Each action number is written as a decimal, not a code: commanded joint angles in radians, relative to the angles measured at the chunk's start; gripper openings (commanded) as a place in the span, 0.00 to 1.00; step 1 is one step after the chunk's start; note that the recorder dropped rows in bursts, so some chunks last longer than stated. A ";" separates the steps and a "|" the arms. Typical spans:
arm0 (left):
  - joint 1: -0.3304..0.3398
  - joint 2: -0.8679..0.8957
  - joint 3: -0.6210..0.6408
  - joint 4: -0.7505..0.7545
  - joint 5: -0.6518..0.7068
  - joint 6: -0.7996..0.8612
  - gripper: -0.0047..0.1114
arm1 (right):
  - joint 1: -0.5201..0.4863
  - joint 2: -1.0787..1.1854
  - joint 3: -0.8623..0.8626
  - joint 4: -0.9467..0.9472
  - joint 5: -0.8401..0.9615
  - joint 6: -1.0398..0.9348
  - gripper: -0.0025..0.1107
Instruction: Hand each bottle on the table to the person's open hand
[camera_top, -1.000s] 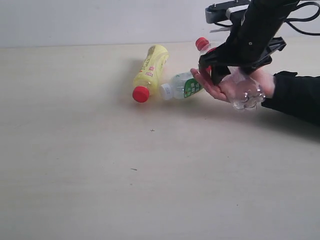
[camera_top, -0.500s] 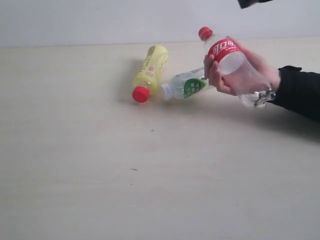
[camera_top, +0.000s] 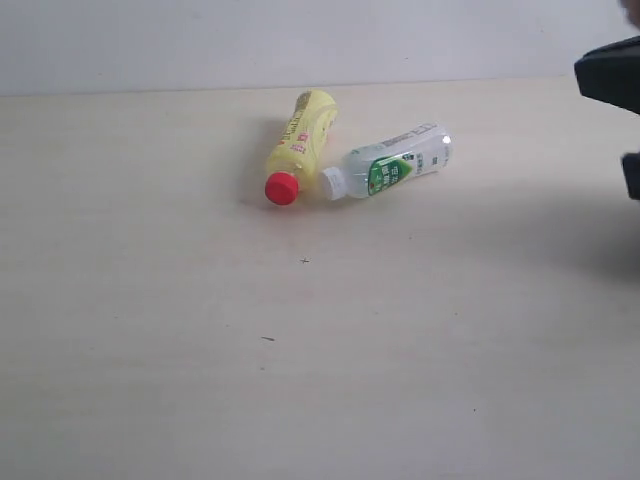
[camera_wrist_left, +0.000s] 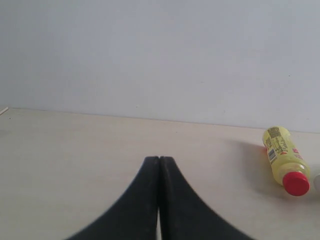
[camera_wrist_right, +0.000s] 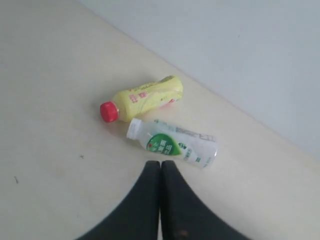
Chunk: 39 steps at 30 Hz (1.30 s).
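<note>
Two bottles lie on their sides on the pale beige table (camera_top: 200, 350). The yellow bottle with a red cap (camera_top: 298, 145) is at the back centre, also in the left wrist view (camera_wrist_left: 283, 158) and the right wrist view (camera_wrist_right: 144, 97). The small clear bottle with a green label (camera_top: 392, 164) lies just right of it, its white cap close to the red cap; it shows in the right wrist view (camera_wrist_right: 175, 144). My right gripper (camera_wrist_right: 160, 163) is shut and empty. My left gripper (camera_wrist_left: 159, 159) is shut and empty. The red-label and squat bottles and the hand are out of view.
A dark part of my right arm (camera_top: 612, 85) shows at the exterior view's right edge. A pale wall (camera_top: 200, 40) runs behind the table's far edge. A few small dark specks (camera_top: 304, 261) mark the tabletop.
The person's hand has left the view with the red-label bottle. My right arm has pulled off to the right edge. The yellow and green-label bottles have not moved.
</note>
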 joint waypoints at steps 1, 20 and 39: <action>0.001 -0.007 0.000 0.001 -0.005 0.001 0.04 | -0.003 -0.139 0.157 0.041 -0.164 -0.047 0.02; 0.001 -0.007 0.000 0.001 -0.005 0.001 0.04 | -0.003 -0.295 0.259 0.145 -0.345 0.010 0.02; 0.001 -0.007 0.000 0.001 -0.005 0.001 0.04 | -0.003 -0.712 0.269 0.105 -0.334 0.001 0.02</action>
